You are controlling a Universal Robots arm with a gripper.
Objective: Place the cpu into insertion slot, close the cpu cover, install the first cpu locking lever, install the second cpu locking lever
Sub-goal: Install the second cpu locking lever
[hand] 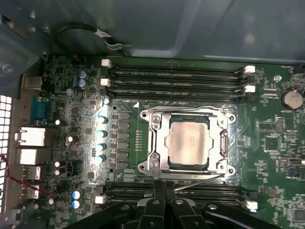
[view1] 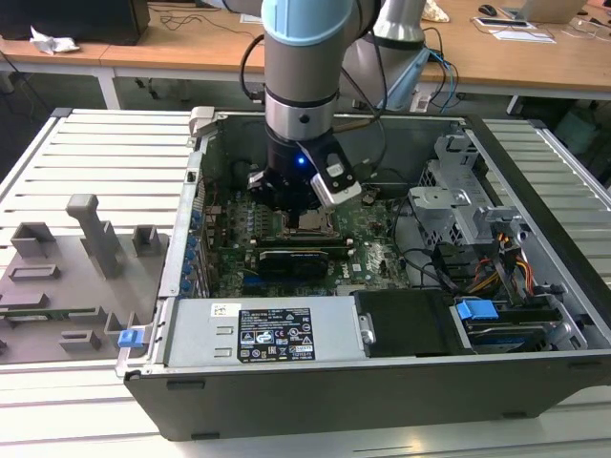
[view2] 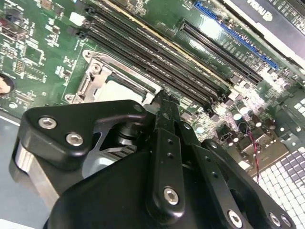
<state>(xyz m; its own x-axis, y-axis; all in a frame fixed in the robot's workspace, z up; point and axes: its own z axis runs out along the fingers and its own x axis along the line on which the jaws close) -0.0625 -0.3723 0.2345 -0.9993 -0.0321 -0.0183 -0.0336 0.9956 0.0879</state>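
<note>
First wrist view: cpu (hand: 189,143) flat, silver-side up.

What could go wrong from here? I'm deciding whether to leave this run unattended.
1. In the first wrist view the gripper sits right at the thin locking lever along the edge of the cpu cover. The rod is slim, so it might slip free instead of latching.
2. The memory slots run close beside the gripper, so a stray sideways push could strike them.
3. Uneven pressure on the cover could load the seated cpu.
</note>
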